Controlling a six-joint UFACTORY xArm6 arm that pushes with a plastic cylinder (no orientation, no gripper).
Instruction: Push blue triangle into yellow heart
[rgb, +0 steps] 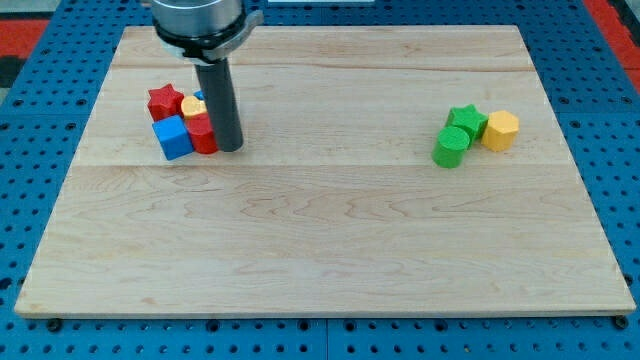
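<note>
My tip (229, 147) rests on the wooden board (320, 230) at the view's upper left, touching the right side of a cluster of blocks. In the cluster, a yellow block (192, 108), likely the heart, shows only in part between a red star (165, 101) and the rod. A small sliver of blue (200, 96), probably the blue triangle, peeks out just left of the rod and above the yellow block; the rod hides most of it. A blue cube (173, 137) and a red block (203, 135) lie at the cluster's lower edge, the red block against my tip.
At the view's right, a green star (467, 120), a green cylinder (451, 147) and a yellow hexagon (500, 130) sit close together. The arm's dark body (200, 20) hangs over the board's top left edge.
</note>
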